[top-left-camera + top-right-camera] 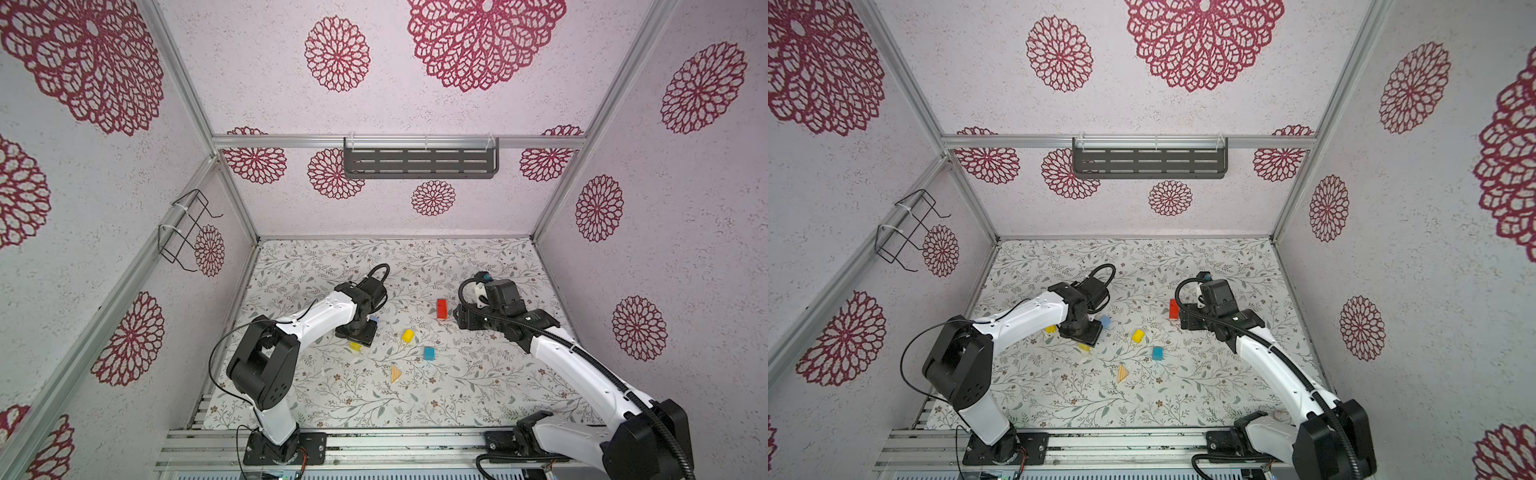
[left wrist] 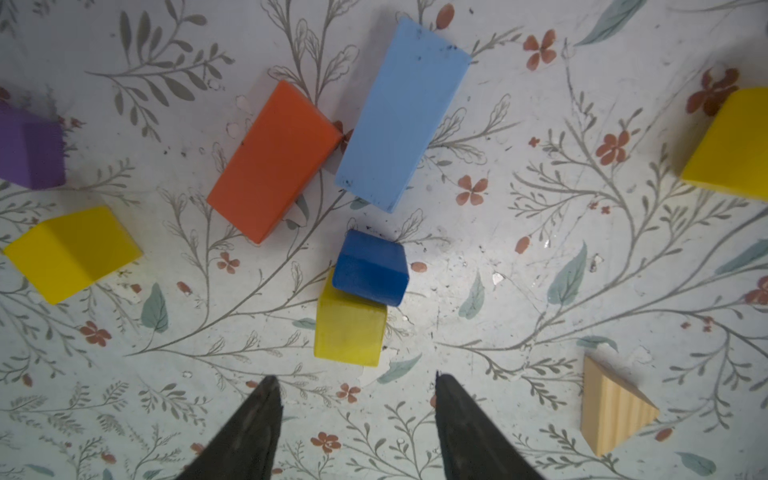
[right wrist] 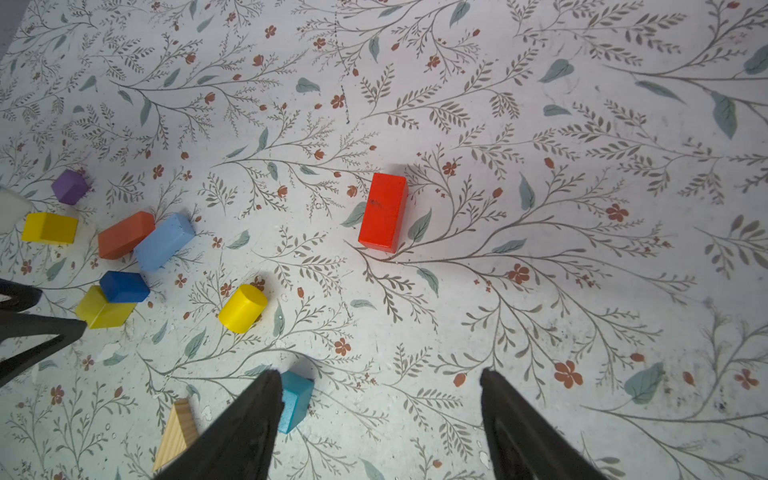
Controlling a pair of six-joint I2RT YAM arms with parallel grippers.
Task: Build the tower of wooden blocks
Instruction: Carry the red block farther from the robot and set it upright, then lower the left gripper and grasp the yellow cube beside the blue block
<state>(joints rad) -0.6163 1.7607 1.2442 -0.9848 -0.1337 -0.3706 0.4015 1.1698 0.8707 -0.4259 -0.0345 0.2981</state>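
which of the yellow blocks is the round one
The yellow cylinder, off by itself with a curved side and round end. The other two yellow blocks are flat-sided: one touching the dark blue block, one near the purple cube.

I count ten wood blocks on my feed. Three are yellow: a yellow cylinder, a yellow block and a yellow cube. There is one each of the rest: red brick, orange brick, light blue brick, dark blue cube, teal cube, purple cube and bare wooden wedge.
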